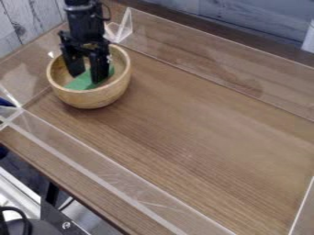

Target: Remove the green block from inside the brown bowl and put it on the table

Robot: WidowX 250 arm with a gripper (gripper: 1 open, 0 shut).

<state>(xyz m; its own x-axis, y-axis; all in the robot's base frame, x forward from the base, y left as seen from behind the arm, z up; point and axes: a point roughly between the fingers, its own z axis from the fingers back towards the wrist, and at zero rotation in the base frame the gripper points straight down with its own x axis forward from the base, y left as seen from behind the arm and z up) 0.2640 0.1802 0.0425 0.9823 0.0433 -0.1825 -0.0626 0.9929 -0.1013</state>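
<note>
The table (196, 138) fills most of the view, a glossy wood-grain top with low clear walls (73, 156) along its edges and plenty of bare surface to the right of the work. At its far left corner sits the bowl (88, 84), upright, thick-walled and pale inside. The block (86, 81) lies inside it, only partly visible as a green patch between and beside the black fingers.

The main risk from here is a poor grasp. The block lies at a slant on the curved floor of the bowl, so if the jaws close off-centre or across a corner it could pivot and slip out. A finger could also catch the bowl wall or press on its rim, and since the bowl is loose on a slick top, that would push or tip it rather than free the block. Closing too high would just skate over the green surface.

The arm comes in from the top left, its wrist nearly vertical, with the gripper (86, 66) pointing steeply down into the bowl. The 2 fingers are spread wide and straddle the block, 1 to each side, tips low inside the rim. Whether the tips touch the block or the bowl floor cannot be told. Nothing is pinched yet.
</note>
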